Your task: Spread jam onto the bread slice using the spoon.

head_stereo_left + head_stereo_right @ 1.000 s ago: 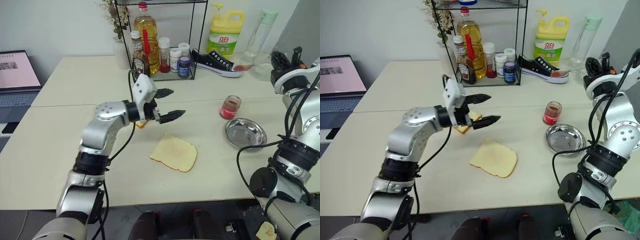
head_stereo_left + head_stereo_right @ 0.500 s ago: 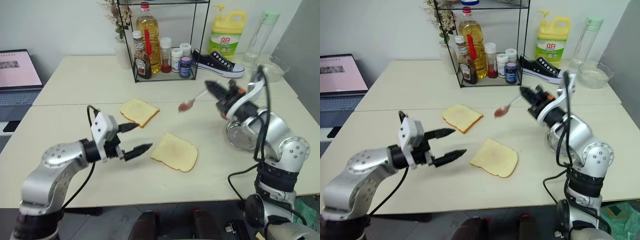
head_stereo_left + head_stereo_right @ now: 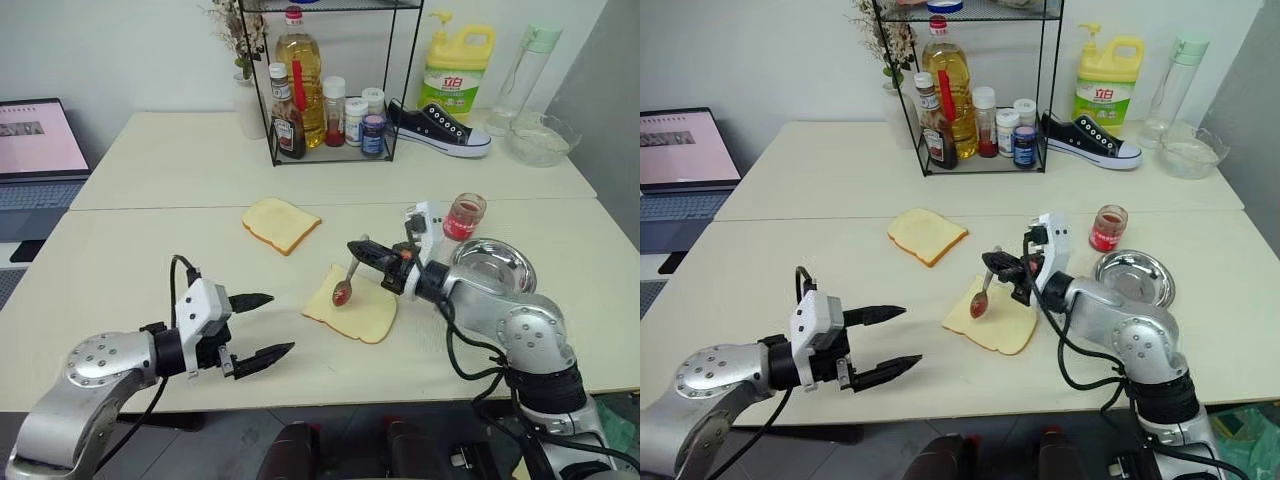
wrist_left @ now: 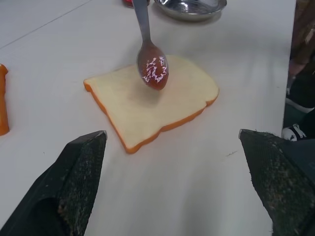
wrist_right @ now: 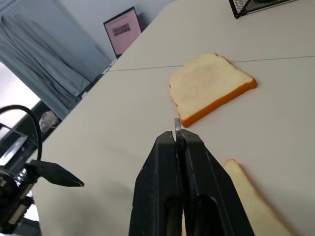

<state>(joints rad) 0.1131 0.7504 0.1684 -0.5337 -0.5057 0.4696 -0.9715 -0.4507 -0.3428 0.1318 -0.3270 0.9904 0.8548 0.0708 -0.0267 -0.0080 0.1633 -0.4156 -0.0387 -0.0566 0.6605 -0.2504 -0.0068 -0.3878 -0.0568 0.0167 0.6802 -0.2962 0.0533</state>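
1. R gripper [image 3: 1005, 270] is clamped tight on the spoon [image 3: 983, 292] handle, jaws pressed together around it; it points left across the table [image 3: 790, 240]
2. Spoon hangs down and to the left of the fingertips, long axis steep, bowl lowest, loaded w/ red jam [image 4: 153, 73]
3. Bowl sits over the left part of the bread [image 3: 1002, 322], a little above its surface; not touching. Bread lies flat at table centre, directly below the gripper
4. Key relation: bread runs right and nearward from the bowl, so the spread stroke should probably drag that way
5. L gripper [image 3: 260, 326] is wide open, empty, near-left of the bread, well apart. R arm is clearly nearer
6. Jam jar [image 3: 462, 215] stands right of the bread, dish [image 3: 490, 264] beside it; a 2nd slice [image 3: 280, 223] lies far-left
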